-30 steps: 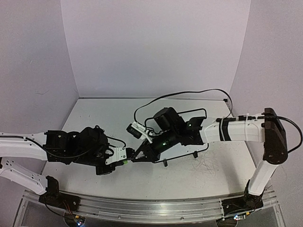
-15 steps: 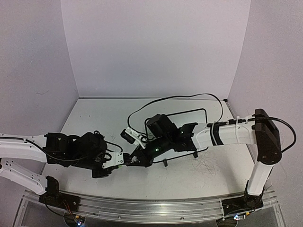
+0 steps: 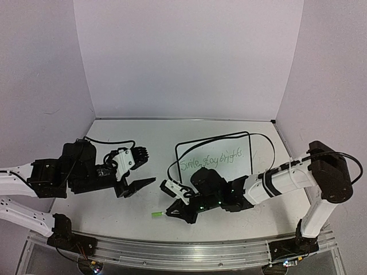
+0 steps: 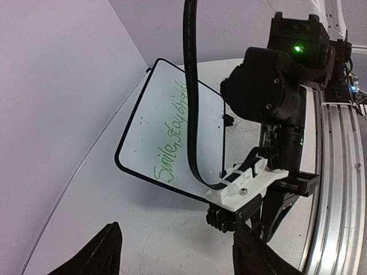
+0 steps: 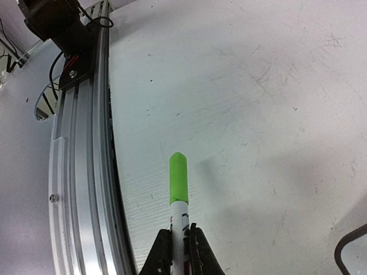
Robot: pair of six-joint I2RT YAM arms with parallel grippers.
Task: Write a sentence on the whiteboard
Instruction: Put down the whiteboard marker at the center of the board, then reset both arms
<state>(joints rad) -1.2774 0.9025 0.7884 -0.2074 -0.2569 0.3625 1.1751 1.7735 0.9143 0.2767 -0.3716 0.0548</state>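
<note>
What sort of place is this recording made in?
Most likely a robot lab test cell: plain pale walls box in a scuffed white table, two arms are bolted to an aluminium rail at its near edge, and the props are a small whiteboard and a green marker.

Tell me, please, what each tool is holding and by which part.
The right tool grips the white green-capped marker by its white barrel; the open left tool holds nothing.
</note>
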